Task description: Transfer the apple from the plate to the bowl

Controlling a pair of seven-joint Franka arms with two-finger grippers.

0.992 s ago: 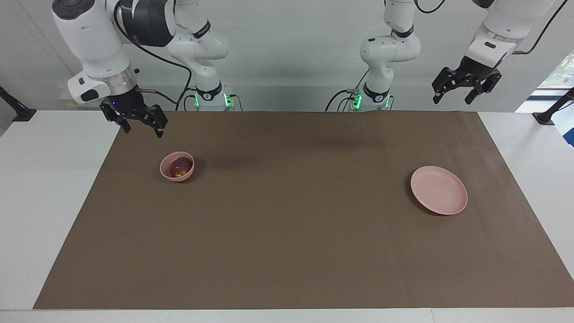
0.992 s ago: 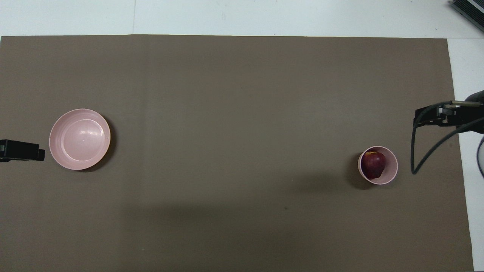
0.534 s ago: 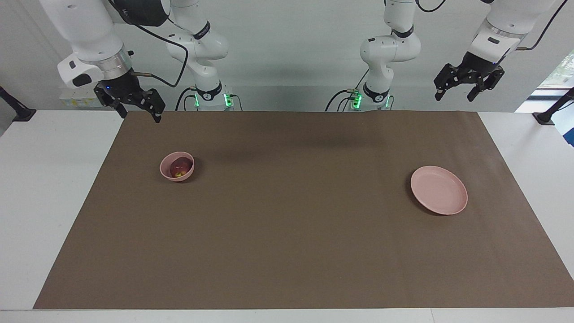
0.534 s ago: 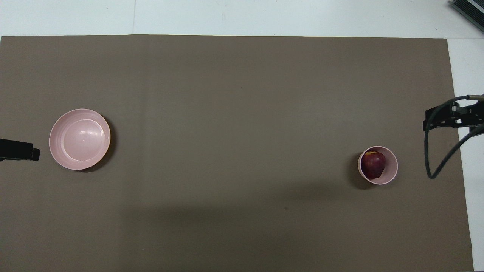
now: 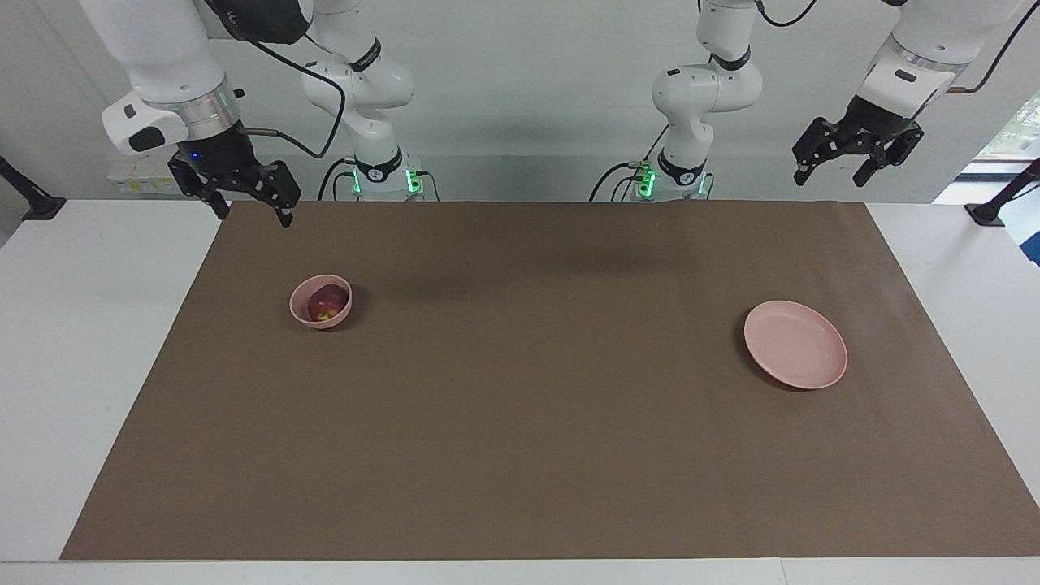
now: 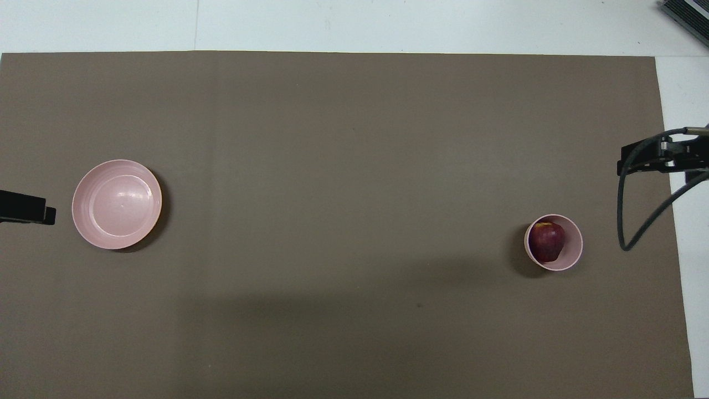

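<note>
The dark red apple (image 5: 325, 307) (image 6: 547, 241) lies inside the small pink bowl (image 5: 297, 309) (image 6: 576, 250), toward the right arm's end of the brown mat. The flat pink plate (image 5: 796, 355) (image 6: 117, 204) sits bare toward the left arm's end. My right gripper (image 5: 253, 215) (image 6: 659, 158) hangs open and holds nothing, high over the mat's side edge at the right arm's end, well apart from the bowl. My left gripper (image 5: 830, 179) (image 6: 27, 208) is also open with nothing in it, raised over the mat's edge at the left arm's end, apart from the plate.
A brown mat (image 5: 528, 406) (image 6: 343, 166) covers most of the white table (image 5: 81, 325). A black cable (image 6: 637, 221) loops down from the right wrist. Black clamp mounts (image 5: 995, 207) stand at the table's ends.
My right gripper has risen and drawn back from beside the bowl toward the mat's side edge. My left gripper has lifted a little. Apple, bowl and plate have not moved.
</note>
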